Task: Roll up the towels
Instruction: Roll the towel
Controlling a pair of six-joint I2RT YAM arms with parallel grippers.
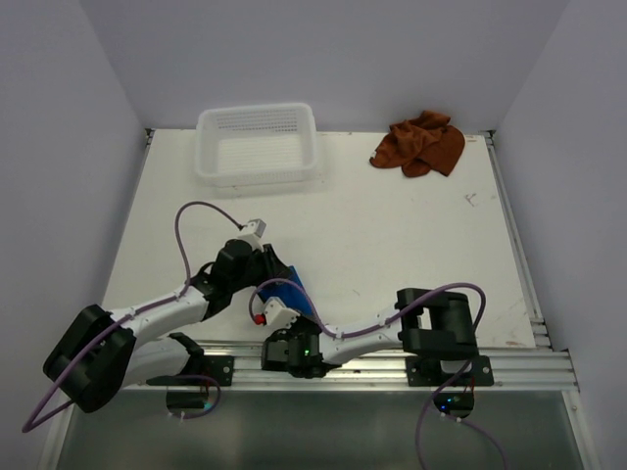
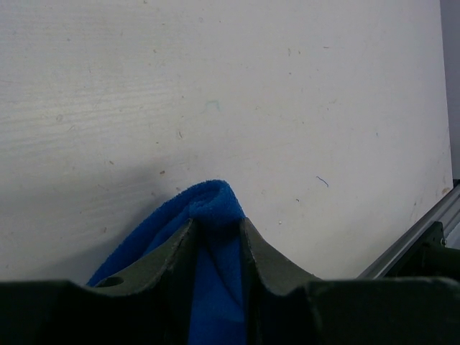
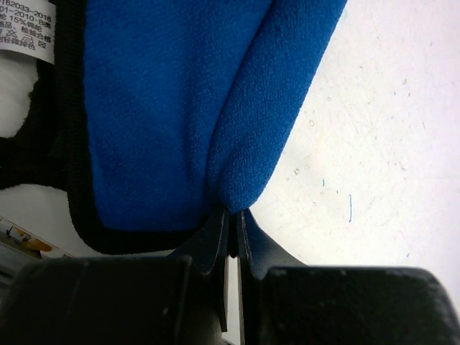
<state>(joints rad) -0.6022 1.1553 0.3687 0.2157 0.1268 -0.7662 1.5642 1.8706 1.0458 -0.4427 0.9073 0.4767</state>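
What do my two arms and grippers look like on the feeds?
Left arm and right arm: white links, black joints and bases, a looping purple cable along each, a white camera block at the wrist. Left gripper and right gripper: dark, tapered fingers.

The blue towel [image 3: 158, 108] was fleecy matt cloth with a black stitched hem; the brown towel [image 1: 421, 144], crumpled cloth. The basket [image 1: 257, 174] was smooth white plastic mesh. The table [image 2: 251, 86] was matt white, faintly grained. The rail [image 1: 529, 364] was brushed metal; the left gripper [image 2: 218, 223], dark matt plastic.
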